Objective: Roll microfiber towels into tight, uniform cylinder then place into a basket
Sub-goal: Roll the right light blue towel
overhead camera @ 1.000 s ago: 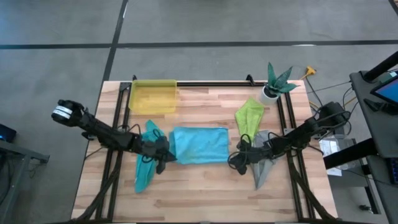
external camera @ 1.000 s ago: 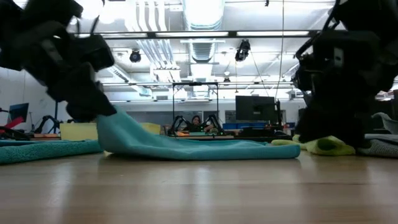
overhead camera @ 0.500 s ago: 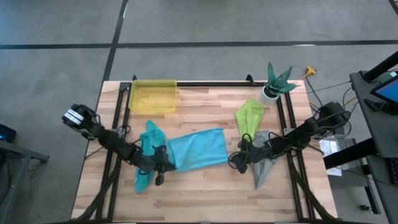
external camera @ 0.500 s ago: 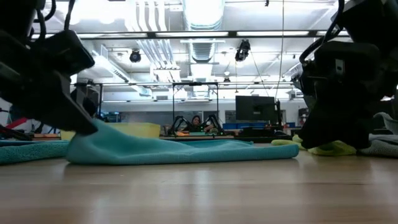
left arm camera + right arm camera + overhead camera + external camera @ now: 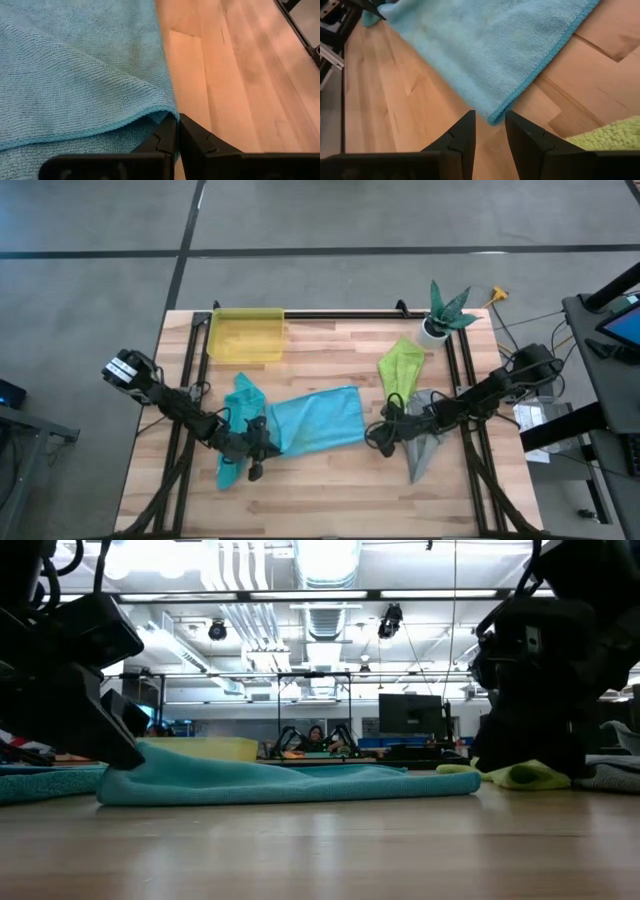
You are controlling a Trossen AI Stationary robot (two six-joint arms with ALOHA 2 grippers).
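Observation:
A light blue towel (image 5: 315, 420) lies slanted in the middle of the table. My left gripper (image 5: 258, 450) is shut on its near left corner, low over the wood. My right gripper (image 5: 376, 435) stands open at the towel's near right corner (image 5: 492, 119), one finger on either side of the tip; I cannot tell whether it touches. A teal towel (image 5: 236, 430) lies crumpled under my left arm. A lime green towel (image 5: 402, 365) and a grey towel (image 5: 422, 445) lie by my right arm. The yellow basket (image 5: 245, 335) stands at the far left. My left gripper pinches the light blue towel's hemmed edge (image 5: 165, 111) at its near left corner between the two shut fingers (image 5: 192, 137). The fingers slant down from the table's left. A fold of the cloth lies over a lower layer beside them. That end (image 5: 115, 788) lies low on the table, slack.
A white plant pot (image 5: 433, 328) stands at the far right corner. Black frame rails (image 5: 190, 410) run along both table sides under the arms. Bare wood shows along the near edge (image 5: 330, 495).
My left gripper has gone toward the table's near edge and down, still shut on the light blue towel's left corner. That corner, raised before, now lies down on the wood and the towel sits slanted. Its right end has stayed in place.

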